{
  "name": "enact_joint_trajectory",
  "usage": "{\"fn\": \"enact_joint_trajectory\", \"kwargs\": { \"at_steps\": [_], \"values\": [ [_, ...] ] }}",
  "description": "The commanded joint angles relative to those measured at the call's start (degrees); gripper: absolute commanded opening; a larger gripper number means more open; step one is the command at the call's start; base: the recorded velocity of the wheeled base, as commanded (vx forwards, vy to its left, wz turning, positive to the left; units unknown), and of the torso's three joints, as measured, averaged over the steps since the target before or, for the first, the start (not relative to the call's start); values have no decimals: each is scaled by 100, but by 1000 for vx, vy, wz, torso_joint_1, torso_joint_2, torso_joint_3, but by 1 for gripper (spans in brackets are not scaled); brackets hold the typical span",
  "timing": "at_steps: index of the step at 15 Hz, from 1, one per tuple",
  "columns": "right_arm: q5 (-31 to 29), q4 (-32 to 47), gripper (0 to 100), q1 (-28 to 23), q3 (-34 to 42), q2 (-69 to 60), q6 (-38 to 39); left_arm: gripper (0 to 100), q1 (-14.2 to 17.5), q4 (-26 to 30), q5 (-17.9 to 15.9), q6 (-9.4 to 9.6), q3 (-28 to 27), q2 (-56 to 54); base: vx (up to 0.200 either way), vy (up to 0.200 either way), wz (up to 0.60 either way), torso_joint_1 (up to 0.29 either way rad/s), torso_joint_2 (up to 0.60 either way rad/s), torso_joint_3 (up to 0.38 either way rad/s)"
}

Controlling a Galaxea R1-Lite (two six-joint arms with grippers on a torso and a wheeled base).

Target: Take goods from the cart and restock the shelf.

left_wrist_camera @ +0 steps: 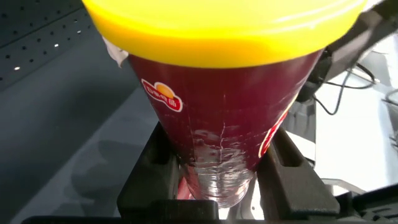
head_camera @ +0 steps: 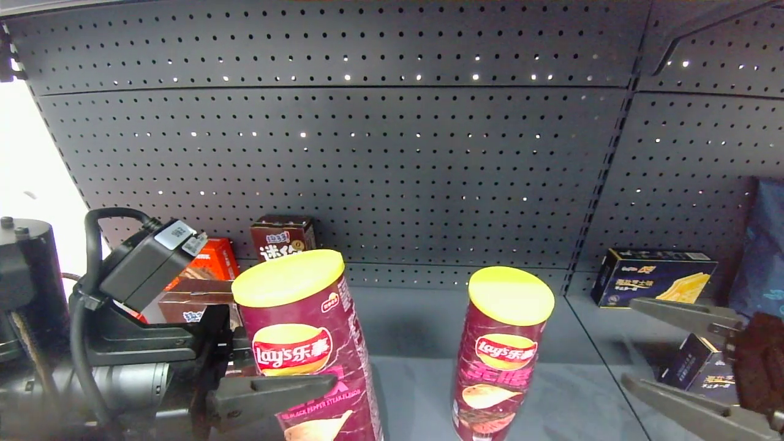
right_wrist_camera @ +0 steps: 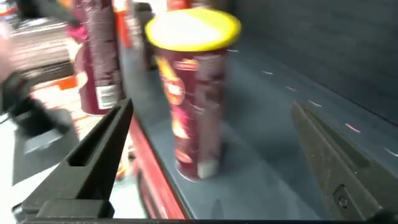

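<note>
While the left gripper [left_wrist_camera: 221, 186] pinches it around the middle of the body, one dark finger on each side, the held chip can [head_camera: 303, 343] fills the lower left-centre of the head view, leaning slightly, its base cut off by the bottom edge. It is a tall cylinder with a flat, matte yellow plastic lid and a glossy maroon wrap. On the wrap are a round red-and-yellow logo, a small badge near the top and a pictured chip lower down. In the left wrist view the wrap shows fine creases and glare where the fingers meet it.

A second chip can [head_camera: 502, 355] of the same design stands upright on the grey shelf [head_camera: 416, 380], lower centre-right, well apart from the first. The right gripper [head_camera: 629, 342] sits at the lower right edge, its two tapered dark fingers spread wide with nothing between them.

Behind runs a dark perforated metal back panel [head_camera: 367, 171]. Against it at centre left stand a brown box [head_camera: 283, 236] and an orange-red box [head_camera: 211, 260]. At right lies a navy box [head_camera: 652, 275] with a yellow picture.
</note>
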Motion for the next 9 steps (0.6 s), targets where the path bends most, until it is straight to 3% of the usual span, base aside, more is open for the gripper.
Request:
{"fn": "enact_joint_trajectory", "kwargs": {
  "at_steps": [1,2,4,5,8,9],
  "values": [
    [-700,764,100,-279,-5,-1301,50,0,1,-14,108,-4,-27,25,0,0,0,0,0,0],
    [-1210,1186,100,-473,74,-1775,59,0,10,-163,169,-13,-54,34,0,0,0,0,0,0],
    [-1544,1362,100,-666,109,-2276,147,0,18,-277,556,-13,-98,96,0,0,0,0,0,0],
    [-1790,1388,100,-798,179,-2558,226,0,53,-321,591,-4,-203,227,0,0,0,0,0,0],
    [-2221,1906,100,-956,434,-3296,235,0,124,-383,345,-13,-739,658,0,0,0,0,0,0],
    [-2256,2399,100,-1053,417,-3665,226,0,177,-418,345,66,-942,1001,0,0,0,0,0,0]
  ]
}}
